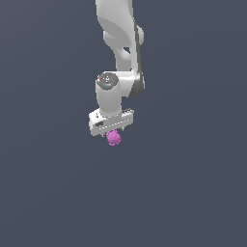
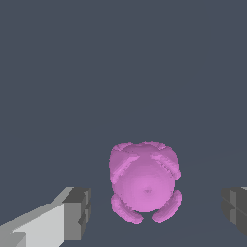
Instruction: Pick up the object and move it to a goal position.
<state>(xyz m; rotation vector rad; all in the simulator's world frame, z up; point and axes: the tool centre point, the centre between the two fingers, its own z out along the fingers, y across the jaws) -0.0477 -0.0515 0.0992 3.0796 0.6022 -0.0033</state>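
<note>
A: The white arm (image 1: 118, 53) points straight down; its gripper (image 1: 114, 131) stands wide, a dark pad (image 2: 77, 212) on either side of the object (image 2: 144, 185), neither touching it.

B: And the object (image 1: 113, 138)?

A: Small, magenta-pink, lumpy and roundish, sitting just under the gripper, between its fingers.

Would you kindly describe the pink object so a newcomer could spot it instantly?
Find the white robot arm and follow it down to its gripper. Just beneath sits a small, lumpy magenta-pink blob, between the open fingers. It is the only coloured thing against the plain dark grey background.
</note>
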